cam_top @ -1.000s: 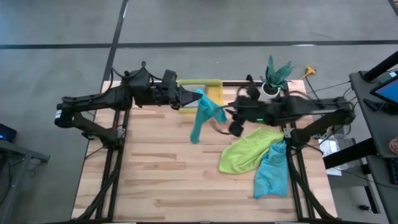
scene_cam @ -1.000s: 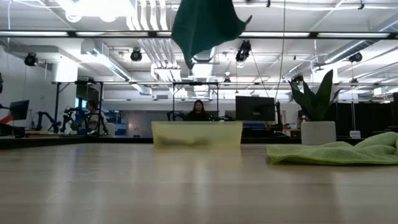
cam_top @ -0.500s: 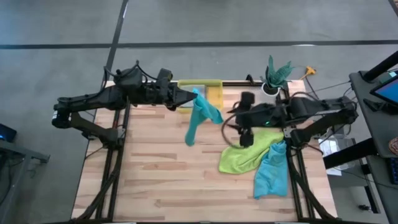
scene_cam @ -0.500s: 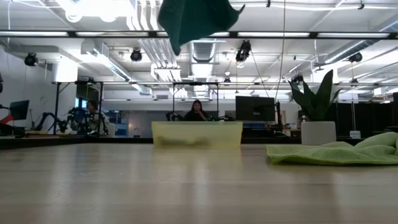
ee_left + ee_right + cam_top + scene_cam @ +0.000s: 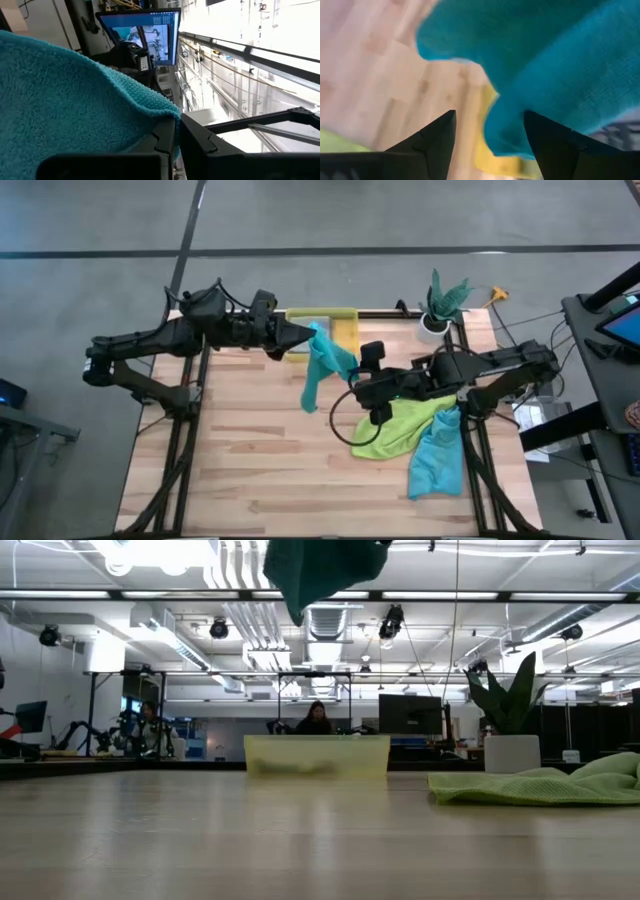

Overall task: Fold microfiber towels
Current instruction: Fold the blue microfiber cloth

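Note:
A teal towel (image 5: 318,365) hangs in the air over the table's far middle, in front of the yellow bin (image 5: 338,328). My left gripper (image 5: 305,335) is shut on its top. In the low view only the towel's lower end (image 5: 322,570) shows, high above the table. My right gripper (image 5: 372,405) stands open just right of the hanging towel (image 5: 545,65), nothing between its fingers. A lime green towel (image 5: 400,425) lies crumpled at the right, with a second teal towel (image 5: 435,458) lying partly on its near end. My left gripper pinches the towel's upper edge (image 5: 170,117) between its two shut fingers, which come level from the table's left. The towel hangs slack below the fingers, lifted clear of the table. One layer or several, I cannot tell.
A potted plant (image 5: 440,302) stands at the far right corner. The bin (image 5: 317,755) sits at the far edge. Bare wood (image 5: 250,460) spreads over the left and near parts of the table. People and desks show in the room beyond.
My right gripper has come away from the teal towel's right corner and gone down and toward the table's left and near edge, rolling as it went. The towel now hangs a little higher, about as wide as before, from my left gripper alone.

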